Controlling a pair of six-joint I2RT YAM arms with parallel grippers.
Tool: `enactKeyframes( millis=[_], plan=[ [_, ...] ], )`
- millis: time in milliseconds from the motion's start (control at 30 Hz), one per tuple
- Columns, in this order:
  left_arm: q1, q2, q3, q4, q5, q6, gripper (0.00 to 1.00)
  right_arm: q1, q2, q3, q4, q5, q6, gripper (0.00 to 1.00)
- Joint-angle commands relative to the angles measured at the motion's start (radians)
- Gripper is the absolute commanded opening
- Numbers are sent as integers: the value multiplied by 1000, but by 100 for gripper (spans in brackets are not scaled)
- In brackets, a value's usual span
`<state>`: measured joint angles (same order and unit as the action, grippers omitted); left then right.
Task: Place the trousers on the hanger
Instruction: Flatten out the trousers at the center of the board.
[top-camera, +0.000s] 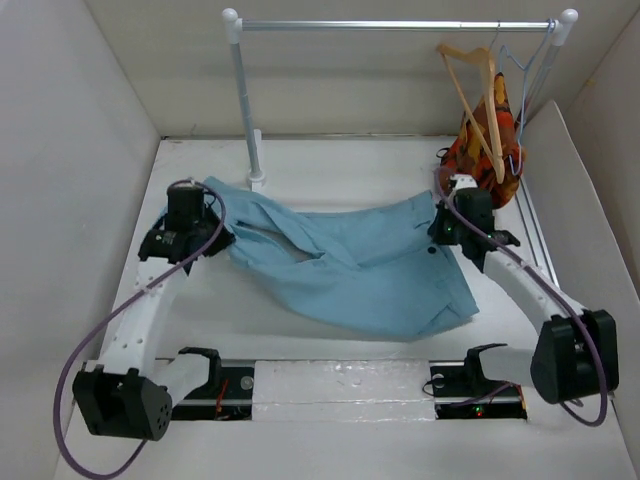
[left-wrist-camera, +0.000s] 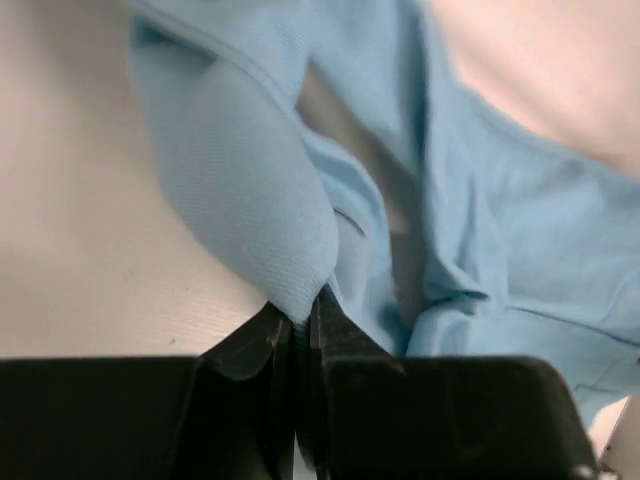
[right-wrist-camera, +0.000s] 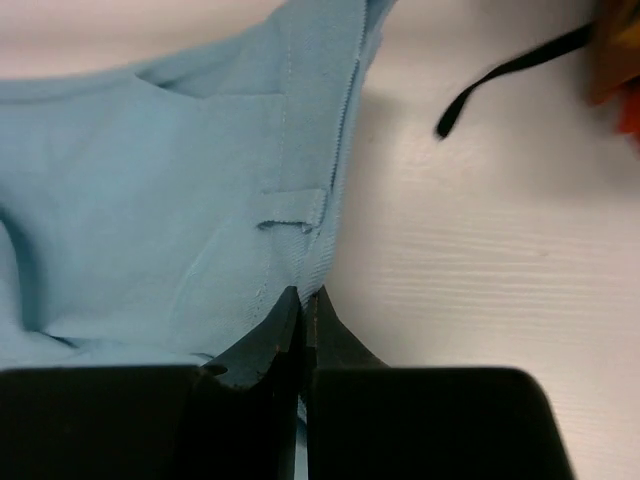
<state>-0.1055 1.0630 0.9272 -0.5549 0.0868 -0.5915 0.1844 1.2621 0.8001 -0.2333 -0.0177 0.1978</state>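
Trousers: I saw the light-blue trousers held up between the grippers across the middle of the overhead view, over the white table, with a small dark button near their right edge.
Left gripper: the left gripper was at the left end of the cloth. In its wrist view I found the jaws pinched tight on a rounded fold of the trousers.
Right gripper: the right gripper was clamped narrow on the stitched edge of the trousers, just below a belt loop.
Hanger: the tan wooden hanger hung tilted from the metal rail in the upper right of the overhead view, apart from the trousers.
Nearby: I noted an orange-red patterned garment and a thin wire hanger beside the wooden one.
Strap: a black strap lay on the table in the upper right of the right wrist view.
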Motion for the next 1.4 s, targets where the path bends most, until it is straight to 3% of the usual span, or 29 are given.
enactKeyframes(
  millis=[0,67,100,200,333,433,467,500,533,567,633,667,767,833,900,933,967,1033,1067,1100,1133,1233,1367],
  plan=[
    [-30,-38,317,-285,-147,-8,0,-46,-130,118,-49,82,-44,0],
    [-30,-58,401,-301,-151,-2,0,-59,-194,146,-83,90,-60,0],
    [-30,-37,520,-372,-197,22,0,-59,-211,152,-96,104,-67,0],
    [-86,141,721,-573,-356,59,0,-131,-210,116,-71,102,-70,0],
    [-88,222,598,-488,-276,96,0,-246,-86,116,-20,28,-64,0],
    [-54,406,579,-430,-233,153,0,-293,32,154,29,45,-40,0],
    [-30,499,585,-398,-213,176,1,-293,60,192,34,26,-40,8],
    [-17,540,626,-357,-176,182,8,-293,89,218,19,-35,-49,21],
    [-17,576,653,-341,-168,180,28,-293,133,250,-10,-97,-73,55],
    [-17,635,680,-324,-185,177,43,-275,144,281,-47,-102,-89,67],
    [-17,675,760,-324,-196,170,65,-232,132,298,-96,-100,-141,81],
    [-17,696,781,-327,-211,170,77,-232,79,278,-100,-113,-149,82],
    [-17,652,760,-292,-251,168,80,-206,-54,159,-104,-146,-153,83],
    [-17,596,656,-219,-236,165,80,-192,-125,81,-155,-146,-173,77],
    [-34,507,531,-150,-225,157,79,-192,-237,10,-210,-145,-169,53],
    [-77,476,497,-139,-232,156,78,-204,-272,-69,-225,-145,-153,13],
    [-100,418,461,-122,-226,153,77,-218,-311,-111,-245,-146,-138,0],
    [-175,365,368,-76,-220,138,72,-281,-409,-235,-253,-171,-100,0],
    [-201,314,346,-65,-237,128,71,-305,-434,-266,-256,-198,-89,4],
    [-224,295,311,-31,-237,125,70,-353,-460,-289,-267,-212,-83,16],
    [-240,272,300,-22,-230,118,70,-371,-464,-303,-280,-215,-80,41],
    [-240,233,254,32,-121,122,69,-382,-455,-306,-311,-193,-69,69],
    [-250,246,182,91,13,131,69,-382,-408,-295,-368,-148,-43,72]
  ],
)
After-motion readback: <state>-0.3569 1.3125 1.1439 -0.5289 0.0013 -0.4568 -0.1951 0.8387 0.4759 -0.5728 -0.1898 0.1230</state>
